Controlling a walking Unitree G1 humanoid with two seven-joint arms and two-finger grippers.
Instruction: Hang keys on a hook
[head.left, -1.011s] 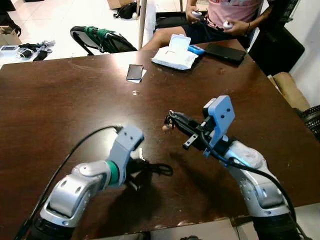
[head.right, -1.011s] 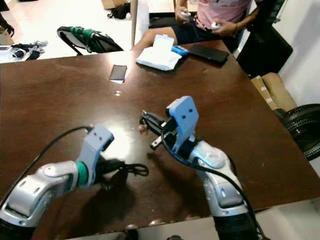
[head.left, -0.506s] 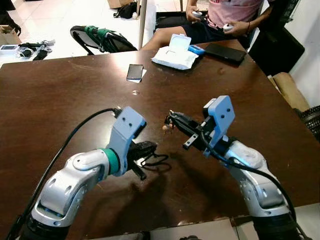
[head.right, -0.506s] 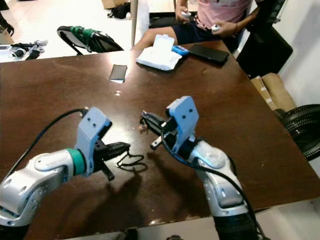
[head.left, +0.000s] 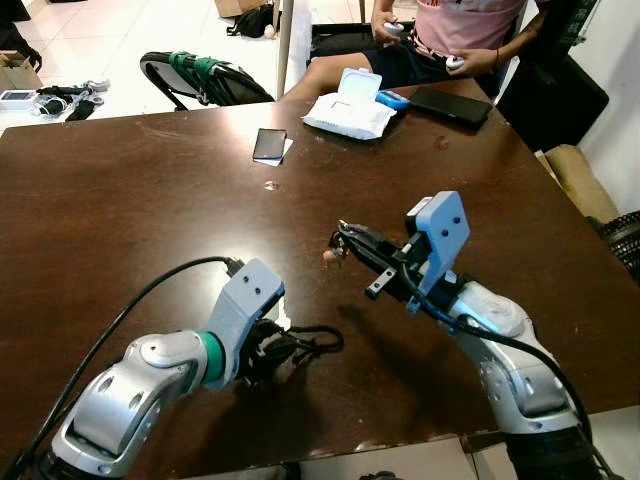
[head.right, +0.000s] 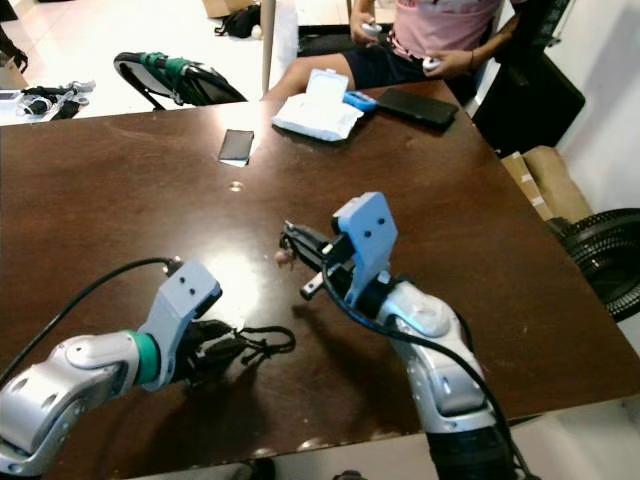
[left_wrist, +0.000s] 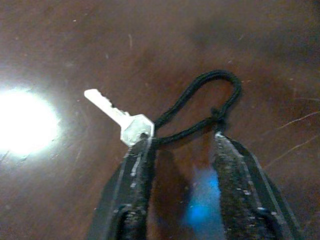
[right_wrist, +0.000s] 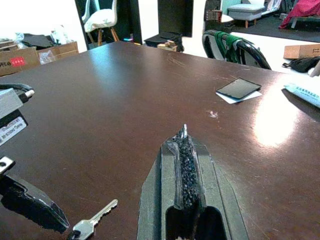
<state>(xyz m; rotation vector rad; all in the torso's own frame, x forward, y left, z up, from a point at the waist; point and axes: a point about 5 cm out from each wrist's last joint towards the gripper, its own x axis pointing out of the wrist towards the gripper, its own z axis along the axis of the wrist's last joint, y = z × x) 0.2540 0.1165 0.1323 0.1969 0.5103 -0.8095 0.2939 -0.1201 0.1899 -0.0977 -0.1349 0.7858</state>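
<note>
The left gripper (left_wrist: 182, 145) is low on the brown table (head.left: 120, 200), fingers spread, touching the black cord (left_wrist: 200, 107) of a silver key (left_wrist: 120, 122) lying there. The right gripper (right_wrist: 184, 137) is pressed together, pinching a small hook (head.left: 333, 255) above the table. A white wipes pack (head.left: 350, 105) lies open at the far edge.

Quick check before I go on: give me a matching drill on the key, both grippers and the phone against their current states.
1. key
2. left gripper
3. right gripper
4. phone

A. far side of the table
B. fingers pressed together
C. lying flat, tied to the black cord
D. fingers apart, down at the cord

Pairs: 1-C, 2-D, 3-B, 4-A
</note>
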